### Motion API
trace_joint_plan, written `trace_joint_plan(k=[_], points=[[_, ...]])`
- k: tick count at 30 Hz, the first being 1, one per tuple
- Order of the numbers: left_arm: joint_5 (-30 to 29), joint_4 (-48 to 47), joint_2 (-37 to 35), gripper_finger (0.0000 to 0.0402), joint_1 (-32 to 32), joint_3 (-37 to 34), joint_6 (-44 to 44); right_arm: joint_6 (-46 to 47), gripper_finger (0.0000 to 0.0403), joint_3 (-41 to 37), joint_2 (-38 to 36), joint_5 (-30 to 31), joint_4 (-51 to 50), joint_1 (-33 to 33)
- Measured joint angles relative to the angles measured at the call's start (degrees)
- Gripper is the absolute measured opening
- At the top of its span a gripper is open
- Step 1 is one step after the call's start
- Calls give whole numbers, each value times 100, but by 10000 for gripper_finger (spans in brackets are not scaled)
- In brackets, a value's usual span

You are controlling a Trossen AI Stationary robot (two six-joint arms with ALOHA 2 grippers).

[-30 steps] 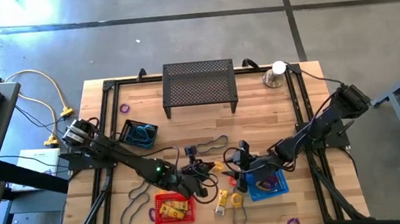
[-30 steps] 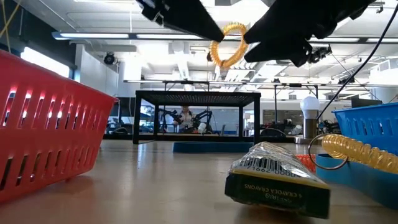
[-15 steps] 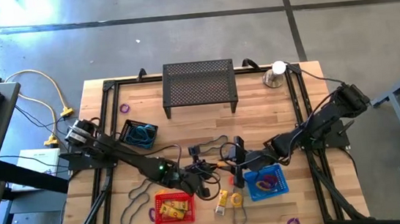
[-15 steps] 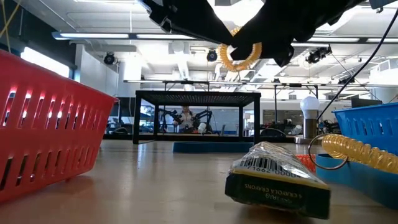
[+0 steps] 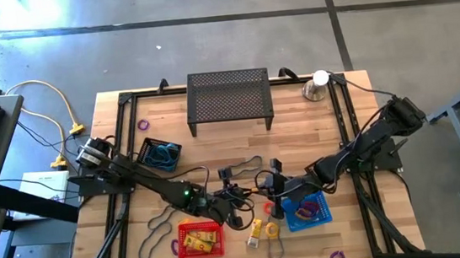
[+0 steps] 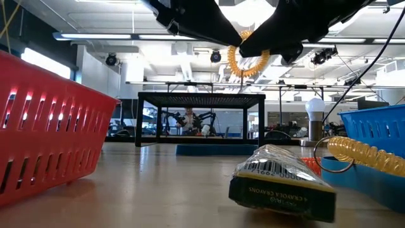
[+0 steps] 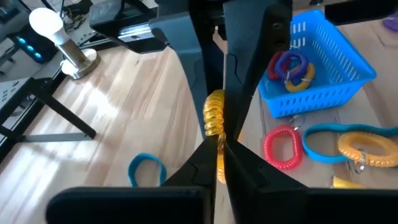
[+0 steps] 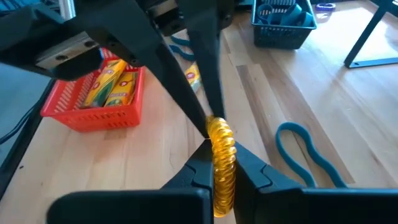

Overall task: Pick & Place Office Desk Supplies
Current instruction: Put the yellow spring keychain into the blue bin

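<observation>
Both grippers meet in mid-air above the middle of the counter (image 5: 341, 135), pinching the same yellow coil ring (image 6: 248, 58). Left gripper (image 5: 241, 202) reaches in from the left, its fingers nearly together on one side of the ring; right gripper (image 5: 272, 194) comes from the right and is closed tight on the other side. The right wrist view shows the coil (image 8: 221, 158) wedged between that arm's own fingers, with the other arm's tips touching it from beyond. The left wrist view shows the same thing mirrored, the ring (image 7: 215, 121) nipped at the fingertips.

Below and to the right sits a blue basket (image 5: 323, 213) with purple and yellow coils inside. A red basket (image 5: 198, 240) holding yellow crayon boxes sits to the left of it, near the counter's front edge. Between the baskets lie another yellow coil (image 5: 272, 229) and a loose crayon box (image 6: 278, 183). A red coil (image 7: 280, 145) and a teal band (image 7: 323, 140) lie on the wood by the blue basket. A dark blue basket (image 5: 159, 154) with teal bands stands further back on the left.
</observation>
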Motion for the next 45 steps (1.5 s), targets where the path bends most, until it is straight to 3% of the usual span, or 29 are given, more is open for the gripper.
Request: trace_joint_plan(k=[7, 11, 17, 23, 33, 40, 45], points=[[6, 278, 0, 82, -2, 0, -232, 9, 13, 0, 0, -54, -148, 42], [332, 407, 0, 130, -28, 0, -236, -21, 12, 0, 0, -55, -161, 131], [669, 462, 0, 178, -110, 0, -254, -318, 12, 0, -184, 169, -304, 675], [673, 599, 0, 183, -226, 0, -387, -62, 11, 0, -601, 238, -1190, 1331], [675, 563, 0, 183, -278, -2, -403, 2483, 13, 3, -787, 193, -3614, 1966], [673, 244, 0, 183, -278, -4, -408, 3221, 13, 2, -787, 189, -3937, 2415], [675, 181, -1, 183, -278, -4, -652, 3958, 29, 2, -776, -137, -4112, 2550]])
